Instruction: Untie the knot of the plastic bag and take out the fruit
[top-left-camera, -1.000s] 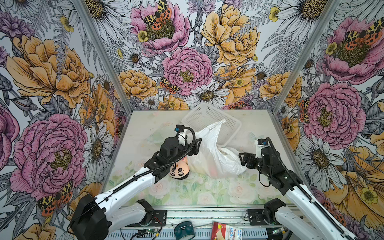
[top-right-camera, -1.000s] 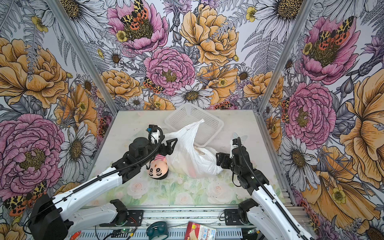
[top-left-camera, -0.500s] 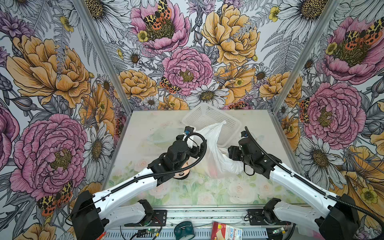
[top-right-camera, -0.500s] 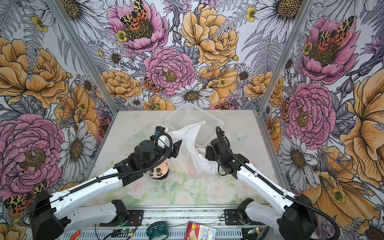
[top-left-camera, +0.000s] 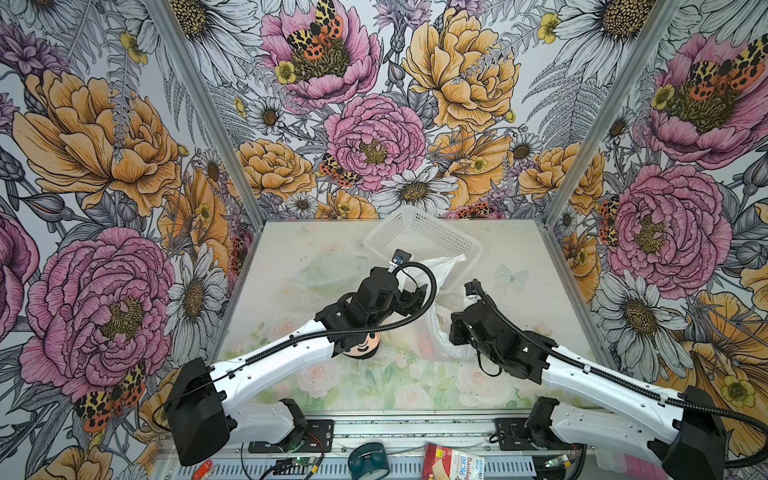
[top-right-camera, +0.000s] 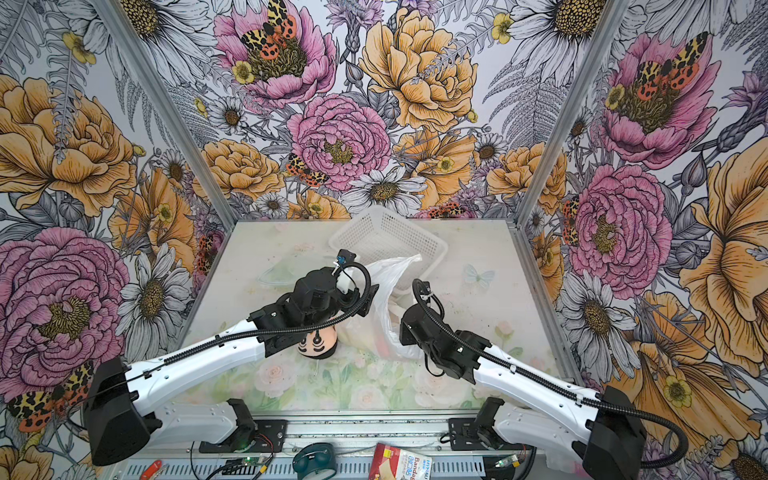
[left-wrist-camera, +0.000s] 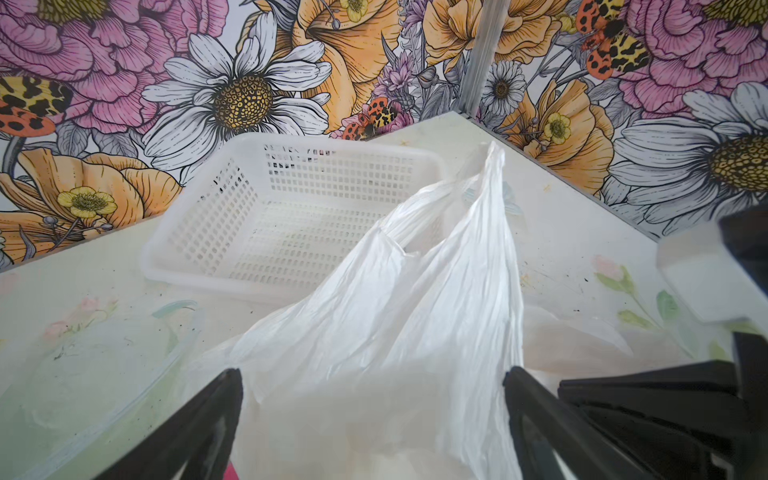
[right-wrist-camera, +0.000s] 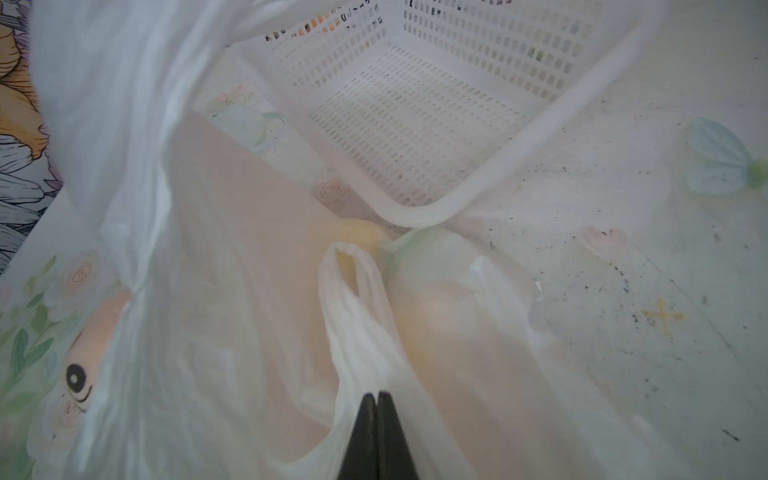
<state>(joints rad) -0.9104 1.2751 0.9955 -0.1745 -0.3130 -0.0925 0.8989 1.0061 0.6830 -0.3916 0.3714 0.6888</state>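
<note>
Centrally, in both top views, the plastic bag (top-right-camera: 386, 299) lies slumped on the table (top-left-camera: 311, 237), its mouth end reaching over the near rim of the white perforated basket (left-wrist-camera: 332, 139) and its body beside the head of a doll (top-left-camera: 361, 347). No knot can be made out: one loop handle stands free and points toward the basket, and a second loop lies apart from it in the right wrist view. Left gripper (left-wrist-camera: 372, 382): jaws spread wide, one on either side of the bag's upper film, clamping nothing. Right gripper (right-wrist-camera: 377, 397): jaws pressed together, with the strip of the second handle running into their tips, apparently pinched there. Fruit (right-wrist-camera: 432, 328): only soft yellow-orange and green shapes behind the translucent film, resting low in the bag against the table. Handling, as judged: the film is thin, light, limp and slippery, so it gives no support of its own and will follow any pull. The bunched handle strips give the surest hold, since several layers resist tearing. Drawing the two handles apart should spread the mouth. The fruit looks small, smooth and glossy, likely to roll, and is best taken across its middle
</note>
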